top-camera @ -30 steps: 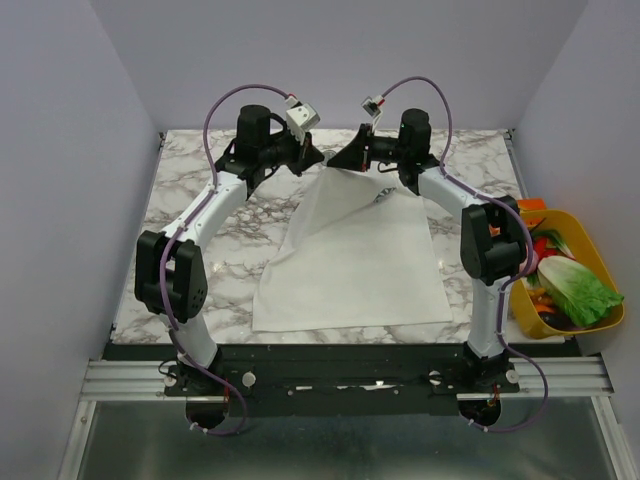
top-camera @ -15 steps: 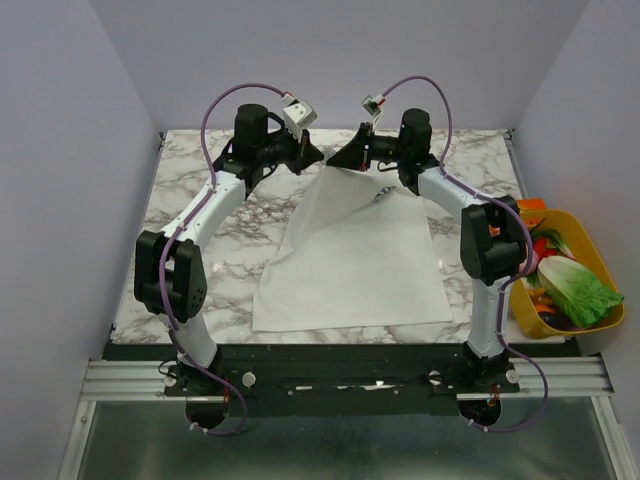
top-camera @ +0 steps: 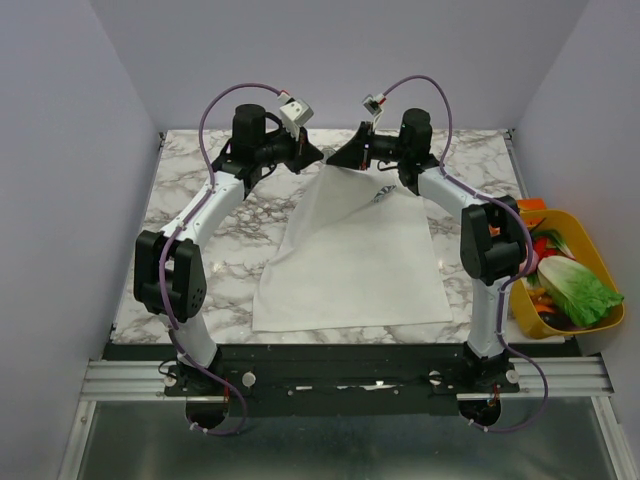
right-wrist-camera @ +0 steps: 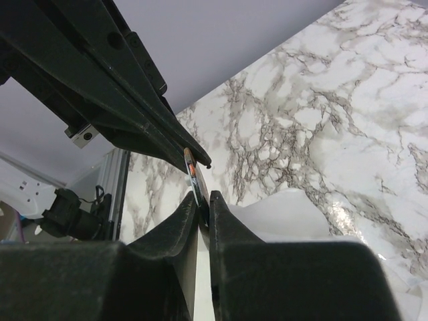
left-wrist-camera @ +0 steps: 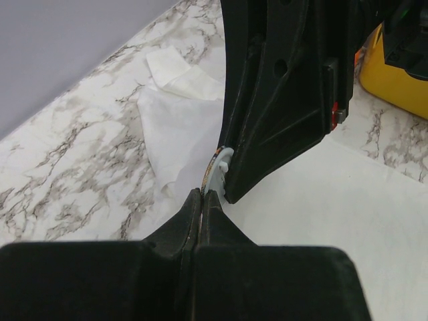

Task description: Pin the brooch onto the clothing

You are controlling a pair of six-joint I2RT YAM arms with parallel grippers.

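Note:
The white T-shirt (top-camera: 350, 260) lies on the marble table, its far end pulled up into a peak where both grippers meet. Its small print (top-camera: 381, 194) shows near the peak. My right gripper (right-wrist-camera: 202, 200) is slightly open around the brooch (right-wrist-camera: 194, 175), seen edge-on as a thin dark disc with an orange streak. My left gripper (left-wrist-camera: 202, 194) is shut, and the white fabric (left-wrist-camera: 175, 134) runs up into its tips. Its tips touch the brooch (left-wrist-camera: 215, 166). In the top view the left gripper (top-camera: 318, 157) and right gripper (top-camera: 334, 160) are tip to tip. The neck label is hidden.
A yellow bin (top-camera: 575, 222) holding a lettuce (top-camera: 578, 288) and other vegetables stands off the table's right edge; it also shows in the left wrist view (left-wrist-camera: 394, 73). Grey walls close in the table at the back and sides.
The left wrist has turned slightly, its camera shifting up and left. At the shirt's raised peak the left gripper stays shut and the right gripper has opened slightly.

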